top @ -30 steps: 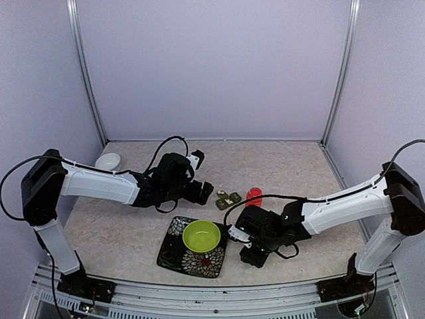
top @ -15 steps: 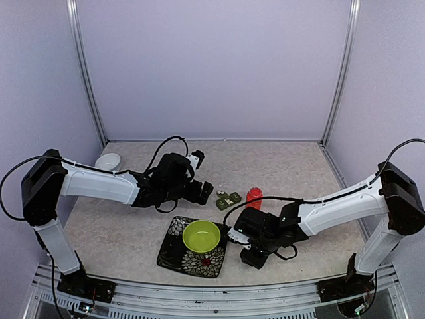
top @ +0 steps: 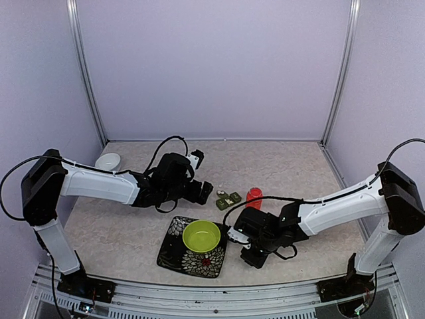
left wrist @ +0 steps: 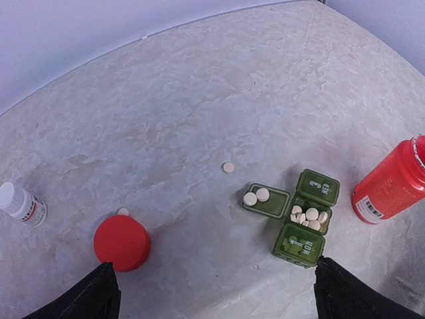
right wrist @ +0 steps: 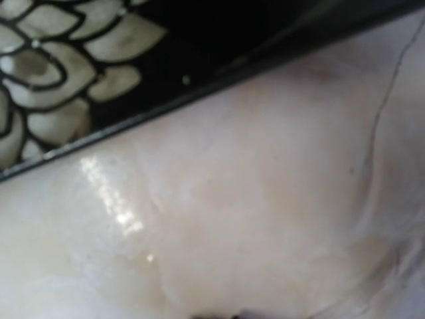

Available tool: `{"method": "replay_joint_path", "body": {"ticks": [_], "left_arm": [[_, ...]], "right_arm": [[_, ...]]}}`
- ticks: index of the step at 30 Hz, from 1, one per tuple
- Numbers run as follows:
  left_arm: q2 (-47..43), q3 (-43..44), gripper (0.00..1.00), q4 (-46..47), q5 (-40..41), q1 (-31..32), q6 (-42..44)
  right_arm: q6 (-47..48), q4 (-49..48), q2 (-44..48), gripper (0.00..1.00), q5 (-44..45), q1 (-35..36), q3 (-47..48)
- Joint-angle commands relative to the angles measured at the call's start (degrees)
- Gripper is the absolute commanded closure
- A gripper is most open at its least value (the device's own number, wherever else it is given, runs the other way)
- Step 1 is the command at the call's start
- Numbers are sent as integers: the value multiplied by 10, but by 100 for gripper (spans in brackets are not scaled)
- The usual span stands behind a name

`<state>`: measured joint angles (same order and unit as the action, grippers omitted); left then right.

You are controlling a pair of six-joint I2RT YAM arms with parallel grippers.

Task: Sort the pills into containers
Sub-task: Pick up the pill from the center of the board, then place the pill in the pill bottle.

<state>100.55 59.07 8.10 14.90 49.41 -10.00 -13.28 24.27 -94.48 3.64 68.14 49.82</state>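
Two arms reach over the table (top: 119, 229).

Nearest: right gripper (top: 235, 234) sits low at the right edge of the black patterned plate (top: 174, 249), which carries the lime-green bowl (top: 201, 236). The right wrist view is blurred. It shows pale tabletop with the plate rim crossing the upper left, and the fingertips barely show at the bottom edge. Jaws together. Cannot tell whether anything is pinched between them.

Mid-table: dark green pillbox (left wrist: 297, 244) lies flat just beyond the plate's far right corner, apart from it. Its middle cell is open and holds a small heap of white pills (left wrist: 309, 216). Both end cells have their lids down. A square green part folded out beside the middle cell carries two more pills. Cannot tell whether that part is a lid or a cell. Red bottle (left wrist: 388, 189) stands just right of the pillbox, not touching.

Left gripper (left wrist: 214, 264) is above the table left of the pillbox, jaws wide apart, nothing between them. One loose pill (left wrist: 228, 167) lies on the table beyond the pillbox. Red cap (left wrist: 121, 242) sits to the left with another pill just behind it. Small white bottle (left wrist: 20, 205) stands further left.

Far left: white bowl (top: 107, 161).
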Motion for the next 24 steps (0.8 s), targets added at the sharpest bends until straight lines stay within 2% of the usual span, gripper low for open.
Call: {"method": "replay_joint_path", "body": {"ticks": [1, 10, 17, 24], "left_arm": [[-19, -5, 1, 6, 8, -4, 5], [-15, 5, 1, -3, 10, -5, 7], [15, 49, 1, -34, -1, -19, 3], [57, 117, 1, -53, -29, -37, 5]], "right_arm": [[0, 15, 19, 97, 14, 6, 7], [17, 37, 96, 91, 71, -12, 74], [44, 27, 142, 87, 92, -92, 93], [81, 10, 128, 87, 87, -172, 116]]}}
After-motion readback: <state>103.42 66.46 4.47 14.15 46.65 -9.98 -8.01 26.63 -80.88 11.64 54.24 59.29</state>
